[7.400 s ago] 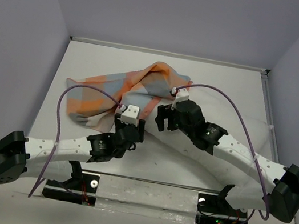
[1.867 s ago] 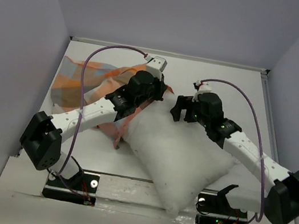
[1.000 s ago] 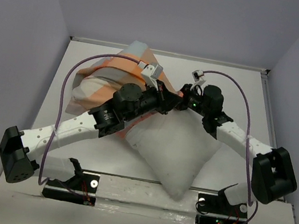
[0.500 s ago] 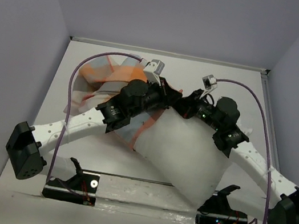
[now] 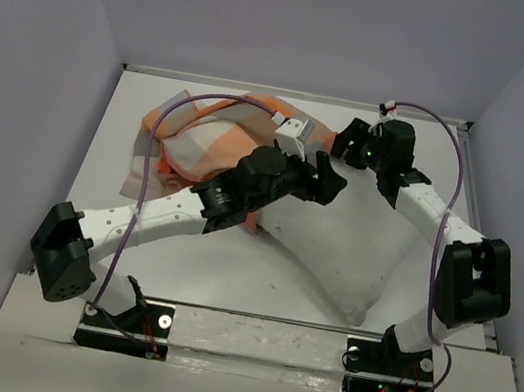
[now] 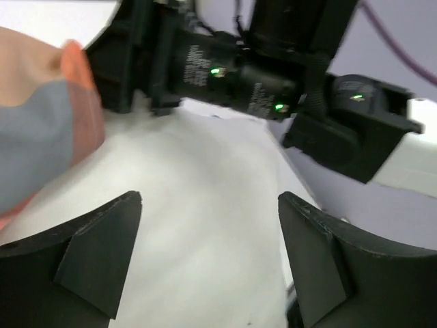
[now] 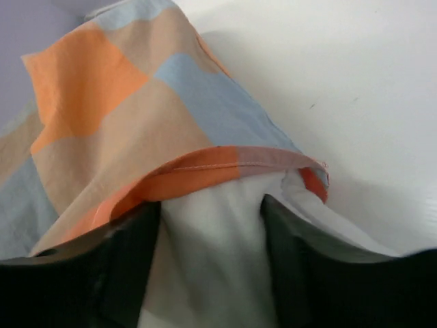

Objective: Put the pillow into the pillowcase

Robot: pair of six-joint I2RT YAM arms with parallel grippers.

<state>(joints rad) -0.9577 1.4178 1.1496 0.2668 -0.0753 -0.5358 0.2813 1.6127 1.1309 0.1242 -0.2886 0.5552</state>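
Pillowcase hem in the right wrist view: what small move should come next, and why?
Probably close the right pincer on the orange hem and draw the pillowcase further over the pillow: only its far end is covered, and both pincers stand open, the left pincer above bare pillow.

Thin pillowcase (image 7: pixel 102 116) — soft matt woven cloth, pillow (image 5: pixel 345 241) plain white fabric, table (image 5: pixel 230 264) smooth, matt.
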